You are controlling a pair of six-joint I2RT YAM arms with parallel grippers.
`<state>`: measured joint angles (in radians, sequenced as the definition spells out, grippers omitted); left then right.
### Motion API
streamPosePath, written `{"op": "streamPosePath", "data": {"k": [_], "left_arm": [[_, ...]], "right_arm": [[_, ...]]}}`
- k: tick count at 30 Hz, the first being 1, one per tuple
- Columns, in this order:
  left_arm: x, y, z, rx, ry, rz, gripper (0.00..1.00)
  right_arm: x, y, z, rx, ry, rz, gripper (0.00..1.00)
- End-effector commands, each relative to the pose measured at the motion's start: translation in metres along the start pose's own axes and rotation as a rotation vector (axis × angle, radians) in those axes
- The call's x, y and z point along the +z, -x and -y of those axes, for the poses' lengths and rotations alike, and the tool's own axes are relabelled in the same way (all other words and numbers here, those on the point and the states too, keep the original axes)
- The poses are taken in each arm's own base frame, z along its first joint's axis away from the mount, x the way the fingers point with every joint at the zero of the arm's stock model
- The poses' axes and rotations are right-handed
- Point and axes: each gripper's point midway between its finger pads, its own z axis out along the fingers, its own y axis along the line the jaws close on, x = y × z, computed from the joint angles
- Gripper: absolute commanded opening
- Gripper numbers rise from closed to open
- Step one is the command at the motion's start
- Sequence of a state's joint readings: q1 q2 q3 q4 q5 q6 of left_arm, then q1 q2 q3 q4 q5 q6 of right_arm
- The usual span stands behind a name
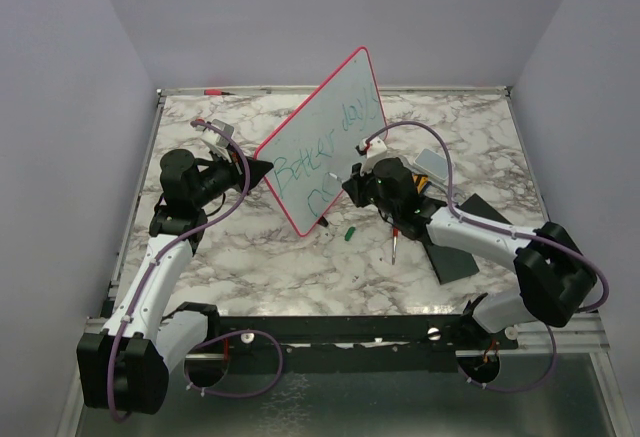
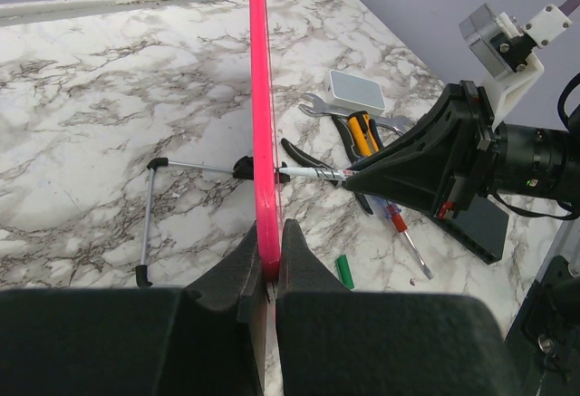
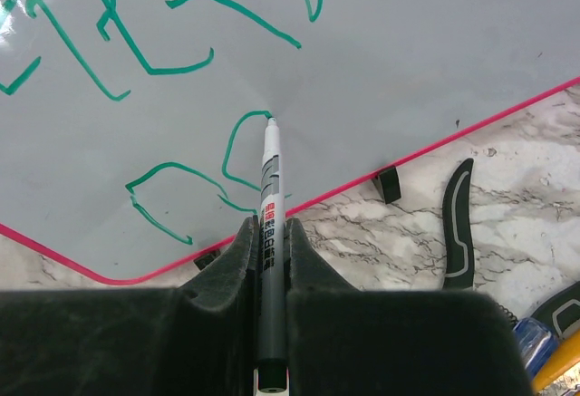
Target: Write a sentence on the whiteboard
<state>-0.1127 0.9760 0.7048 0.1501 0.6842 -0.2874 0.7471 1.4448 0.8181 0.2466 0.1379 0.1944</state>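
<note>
The whiteboard (image 1: 325,137) stands tilted on its lower edge mid-table, white with a red-pink rim and green writing on its face (image 3: 381,61). My left gripper (image 1: 262,172) is shut on the board's left edge, seen edge-on in the left wrist view (image 2: 261,124). My right gripper (image 1: 352,179) is shut on a grey-and-white marker (image 3: 270,224), whose tip touches the board at a green loop in the lower line of writing. The marker also shows in the left wrist view (image 2: 313,172).
A green cap (image 1: 350,233), a red-handled screwdriver (image 1: 396,242), pliers (image 2: 313,162), a wrench (image 2: 319,106), a white box (image 1: 435,165) and a black pad (image 1: 462,242) lie right of the board. A wire stand (image 2: 149,210) lies behind it. A red marker (image 1: 213,90) lies at the far edge.
</note>
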Motion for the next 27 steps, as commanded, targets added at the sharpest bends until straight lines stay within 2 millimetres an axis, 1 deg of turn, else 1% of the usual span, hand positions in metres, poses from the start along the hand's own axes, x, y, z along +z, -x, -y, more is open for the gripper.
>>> {"op": "streamPosePath", "data": {"k": [1, 6, 10, 15, 27], "left_arm": [[-0.007, -0.067, -0.002, -0.096, -0.011, -0.207, 0.00], [-0.007, -0.067, -0.002, -0.094, -0.011, -0.207, 0.00], [-0.007, -0.066, -0.002, -0.093, -0.011, -0.206, 0.00], [-0.007, -0.067, -0.002, -0.095, -0.009, -0.206, 0.00], [-0.007, -0.066, -0.002, -0.095, -0.010, -0.205, 0.00]], "right_arm": [[0.006, 0.010, -0.005, 0.005, 0.005, 0.023, 0.01], [0.009, 0.004, -0.001, 0.004, -0.014, 0.007, 0.01], [0.011, -0.002, -0.003, -0.008, -0.004, -0.018, 0.01], [0.008, -0.010, -0.010, -0.023, 0.050, -0.038, 0.01], [0.000, -0.016, -0.027, -0.040, 0.141, -0.051, 0.01]]}}
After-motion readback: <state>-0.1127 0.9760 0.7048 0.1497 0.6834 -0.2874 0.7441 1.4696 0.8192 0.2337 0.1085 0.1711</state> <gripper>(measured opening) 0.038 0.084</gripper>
